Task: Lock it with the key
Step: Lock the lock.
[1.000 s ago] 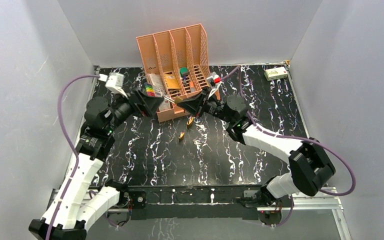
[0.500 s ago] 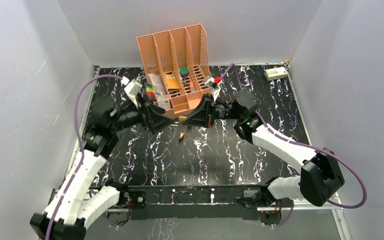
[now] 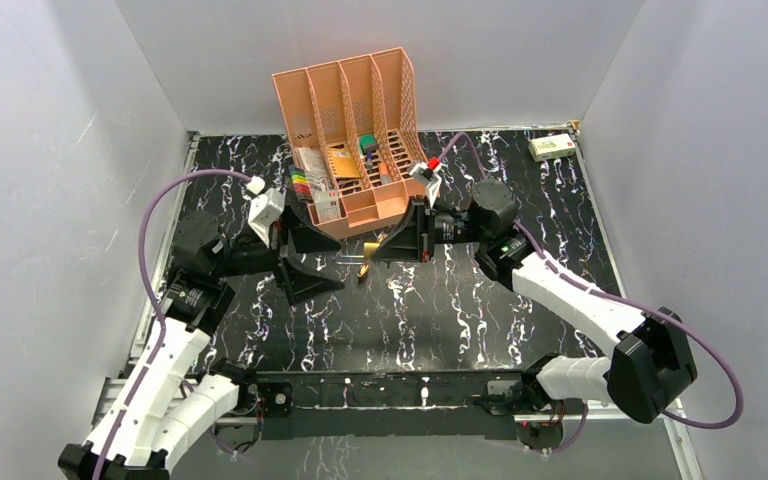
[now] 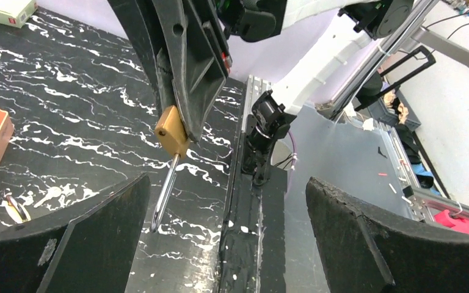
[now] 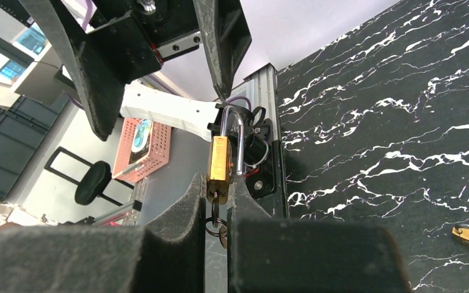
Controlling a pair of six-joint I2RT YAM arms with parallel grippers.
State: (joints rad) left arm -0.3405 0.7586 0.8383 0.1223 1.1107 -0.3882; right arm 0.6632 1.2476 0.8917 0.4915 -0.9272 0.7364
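White walls (image 3: 70, 140) are enclosing a black table with white marble veins (image 3: 460, 300), and an orange plastic file rack (image 3: 345, 100) is standing at its far side. The right pincer (image 5: 218, 183) is clenching a small blocky brass padlock (image 5: 218, 160) by its body, up above the table. The steel shackle (image 5: 236, 129) is pointing toward the left pincer (image 3: 340, 263), which is spread wide and grasping nothing. The thin flat silvery metal key (image 4: 51, 194), as I judge it, is sitting in the keyhole at the bottom of the padlock. A small ring is hanging from it. I am expecting the key to be very light, stiff and slippery. It is close against the right fingers, so the left fingers may slide over it. The wider head is offering the best hold, because the blade is already in the keyhole.
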